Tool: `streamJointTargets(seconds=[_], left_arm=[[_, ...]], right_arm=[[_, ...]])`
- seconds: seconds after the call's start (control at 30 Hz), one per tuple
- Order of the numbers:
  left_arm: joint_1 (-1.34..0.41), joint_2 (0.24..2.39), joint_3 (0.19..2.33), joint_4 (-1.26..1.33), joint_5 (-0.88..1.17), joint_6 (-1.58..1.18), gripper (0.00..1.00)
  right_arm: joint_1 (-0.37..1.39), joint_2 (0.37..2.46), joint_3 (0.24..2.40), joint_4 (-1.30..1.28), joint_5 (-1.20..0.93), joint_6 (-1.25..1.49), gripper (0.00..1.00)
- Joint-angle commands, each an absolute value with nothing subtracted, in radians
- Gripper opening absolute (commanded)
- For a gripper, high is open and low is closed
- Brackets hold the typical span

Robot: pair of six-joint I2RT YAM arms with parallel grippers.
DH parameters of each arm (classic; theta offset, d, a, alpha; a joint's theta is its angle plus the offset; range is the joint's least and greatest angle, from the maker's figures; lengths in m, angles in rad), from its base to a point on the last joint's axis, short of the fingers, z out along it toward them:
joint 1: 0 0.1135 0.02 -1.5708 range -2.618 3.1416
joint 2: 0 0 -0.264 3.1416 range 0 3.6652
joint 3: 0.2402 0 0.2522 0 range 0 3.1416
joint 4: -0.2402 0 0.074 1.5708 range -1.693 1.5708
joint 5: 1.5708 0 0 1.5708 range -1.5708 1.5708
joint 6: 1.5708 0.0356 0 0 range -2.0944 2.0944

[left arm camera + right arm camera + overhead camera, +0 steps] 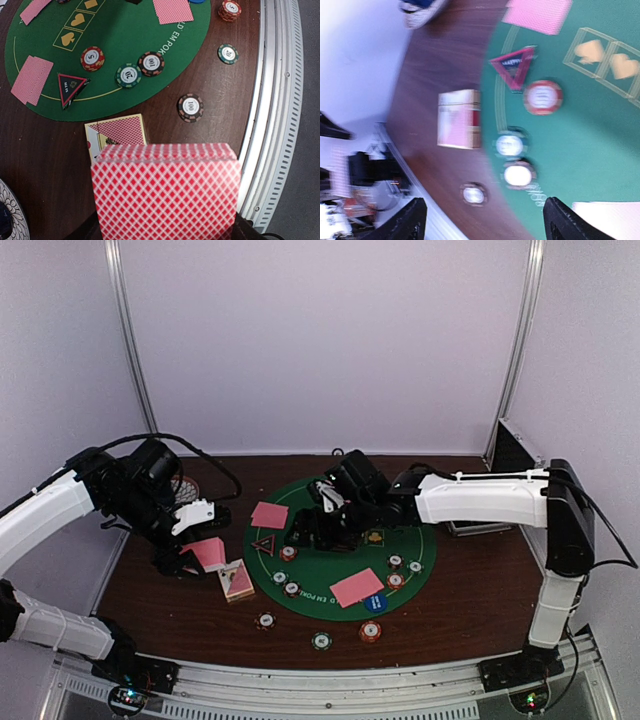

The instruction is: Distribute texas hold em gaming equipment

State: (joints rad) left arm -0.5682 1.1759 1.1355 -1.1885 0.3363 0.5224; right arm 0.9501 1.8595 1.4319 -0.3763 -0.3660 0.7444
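Observation:
My left gripper [205, 554] is shut on a deck of pink-backed cards [165, 192], held above the brown table left of the green mat [330, 565]. Its fingers are hidden behind the deck. Pink-backed cards lie face down on the mat at the upper left [269, 514] and lower right [357, 587]. Red [92, 58], green [128, 75] and dark [151, 63] chips sit near the mat's left rim. My right gripper [485, 220] hangs open and empty above those chips [510, 145]. More chips [265, 621] [320, 641] [370, 631] lie on the table by the near edge.
A card box [237, 582] lies on the table under the held deck. A red triangular marker [264, 544] rests on the mat's left edge. A black-and-silver case [510, 455] stands open at the back right. A metal rail [272, 125] runs along the near edge.

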Motion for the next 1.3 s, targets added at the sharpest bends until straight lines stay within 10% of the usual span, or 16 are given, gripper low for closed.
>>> streamJointTargets(seconds=[0.0,0.6,1.27], left_arm=[[-0.563,1.162,1.164,-1.179,0.353,0.531,0.00],[-0.563,1.169,1.180,-1.178,0.364,0.531,0.00],[-0.563,1.168,1.178,-1.178,0.369,0.530,0.00]], right_arm=[[0.992,1.914,1.484,-0.096,-0.612,0.936,0.86],[1.075,2.119,1.552,0.433,-0.798,1.283,0.89],[1.115,2.274,1.728,0.424,-0.839,1.340,0.87]])
